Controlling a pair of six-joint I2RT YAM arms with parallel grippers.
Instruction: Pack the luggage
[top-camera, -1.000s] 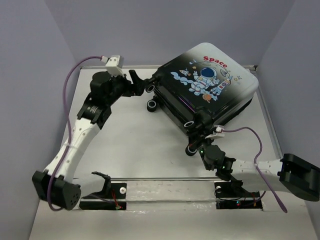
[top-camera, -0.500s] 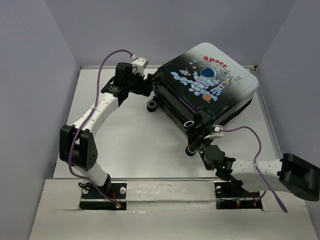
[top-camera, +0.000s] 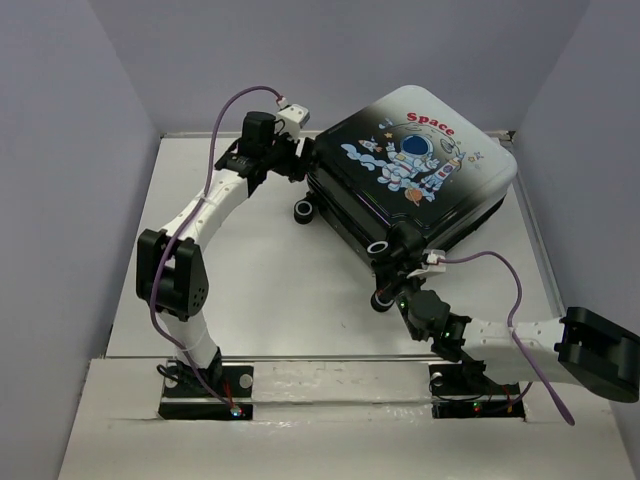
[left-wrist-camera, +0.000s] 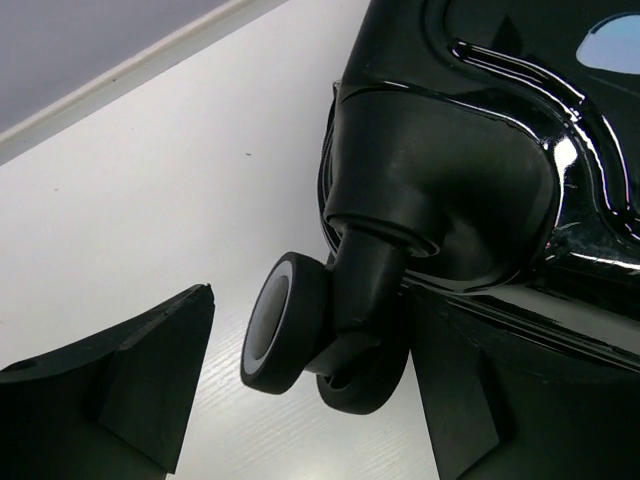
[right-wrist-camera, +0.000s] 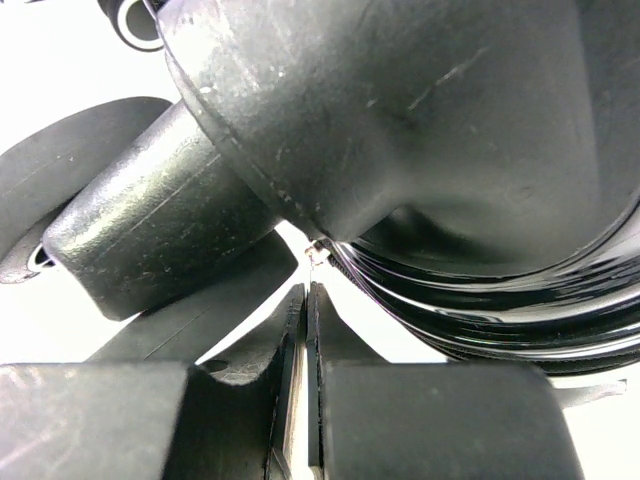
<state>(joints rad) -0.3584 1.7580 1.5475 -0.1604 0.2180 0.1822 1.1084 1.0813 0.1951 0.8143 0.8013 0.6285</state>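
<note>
Suitcase (top-camera: 420, 170): glossy black shell fading to white at the far corner. Astronaut print (top-camera: 415, 155) is blue and white with orange bits, under red "Space" lettering (top-camera: 432, 124). Wheels (left-wrist-camera: 285, 322) are black with pale grey hub faces. Bench (top-camera: 260, 270) is white with a faint streaky grain. Walls (top-camera: 60, 150) are flat lavender-grey. Arms (top-camera: 205, 215) are white with black joints and purple cables (top-camera: 252, 89). Left claw (top-camera: 298, 160) is plain black. Right claw (right-wrist-camera: 305, 320) is matte black, pale along the inner edges.

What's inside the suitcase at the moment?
Can't tell. The luggage lies on the table with both shells together, astronaut side up, so anything inside is covered.
</note>
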